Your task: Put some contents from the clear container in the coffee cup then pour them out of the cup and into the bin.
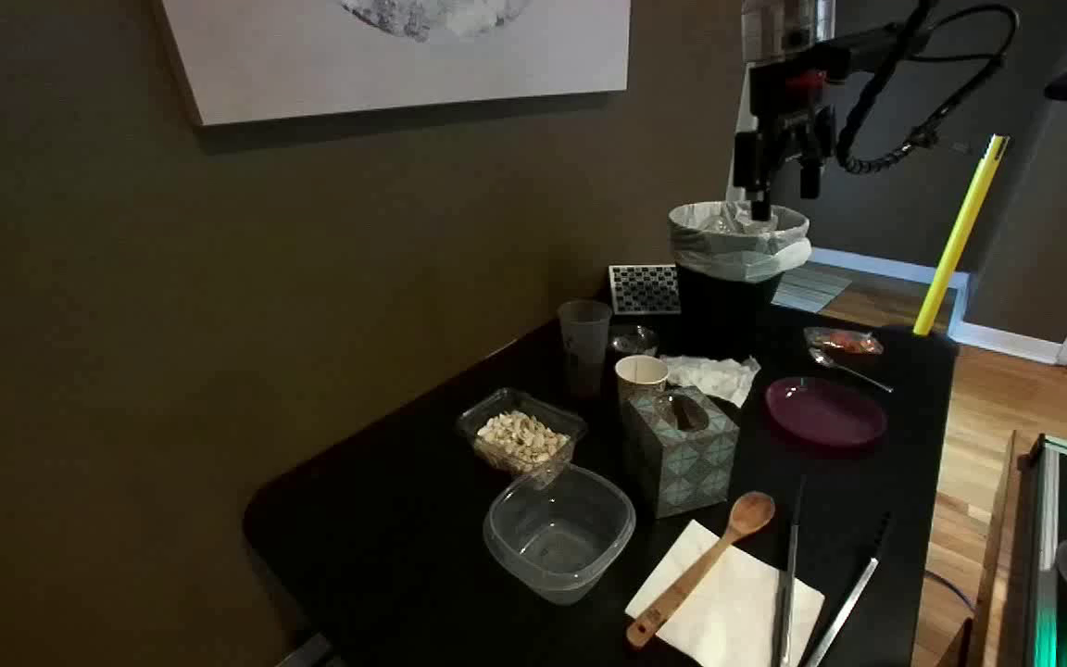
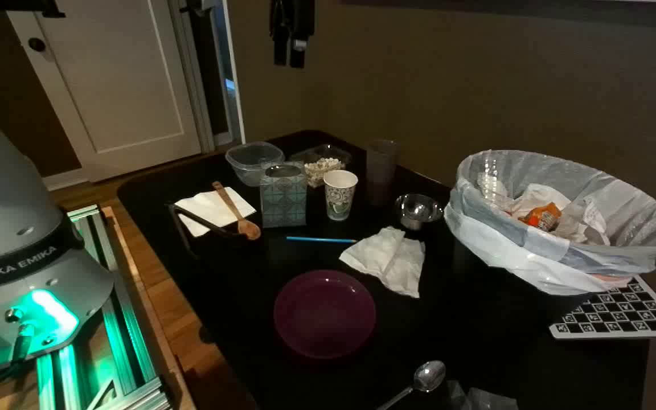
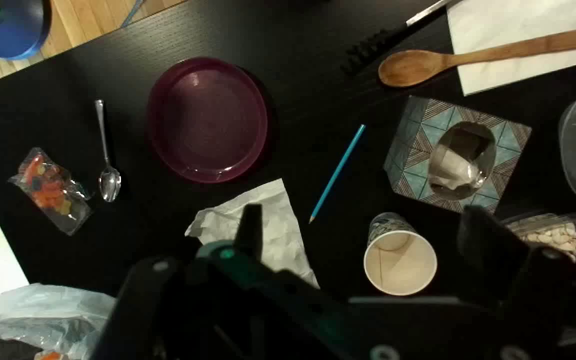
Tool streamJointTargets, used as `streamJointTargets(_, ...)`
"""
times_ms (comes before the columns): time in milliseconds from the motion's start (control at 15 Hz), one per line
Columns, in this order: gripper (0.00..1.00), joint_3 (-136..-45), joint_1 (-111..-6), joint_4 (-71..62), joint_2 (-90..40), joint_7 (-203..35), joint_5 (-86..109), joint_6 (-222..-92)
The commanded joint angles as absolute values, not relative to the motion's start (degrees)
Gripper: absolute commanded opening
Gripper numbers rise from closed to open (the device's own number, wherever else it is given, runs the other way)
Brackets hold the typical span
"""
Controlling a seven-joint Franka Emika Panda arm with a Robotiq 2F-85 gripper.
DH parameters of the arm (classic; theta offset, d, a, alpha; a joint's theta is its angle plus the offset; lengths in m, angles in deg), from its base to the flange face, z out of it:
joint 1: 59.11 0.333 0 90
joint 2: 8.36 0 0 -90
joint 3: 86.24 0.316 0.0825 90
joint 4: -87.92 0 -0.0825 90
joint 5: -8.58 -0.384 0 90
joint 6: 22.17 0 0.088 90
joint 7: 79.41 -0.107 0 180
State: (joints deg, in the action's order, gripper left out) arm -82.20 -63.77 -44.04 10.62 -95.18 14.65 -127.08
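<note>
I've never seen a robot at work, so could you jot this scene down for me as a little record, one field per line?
Fingers: open, holding nothing, raised above the table
Pale bits: in the small clear tub
Paper cup: upright, looks empty
Bin: white liner over its rim, rubbish inside
Also around: maroon plate, tissue box, wooden spoon, blue pencil

In an exterior view, the black, two-fingered mechanical claw (image 1: 785, 196) hangs pointing down at the upper right of the frame, beneath a greyish cylindrical arm link (image 1: 788, 28). In the wrist view its dark, narrow fingers (image 3: 252, 230) enter from the bottom, spread wide apart. In an exterior view the rounded grey base (image 2: 15, 210), glowing green low down, stands at the left.
</note>
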Motion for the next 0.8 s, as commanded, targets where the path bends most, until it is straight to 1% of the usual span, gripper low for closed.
streamJointTargets(0, 1.00, -82.9, -63.0, -43.9, 10.6, -95.4, 14.9, -126.9)
streamJointTargets(400, 1.00, -82.7, -62.4, -43.4, 9.1, -94.9, 14.1, -128.3)
streamJointTargets(533, 1.00, -81.9, -60.7, -43.0, 5.7, -94.3, 12.7, -134.6)
streamJointTargets(733, 1.00, -80.1, -57.9, -41.9, -0.5, -94.0, 11.7, -148.9)
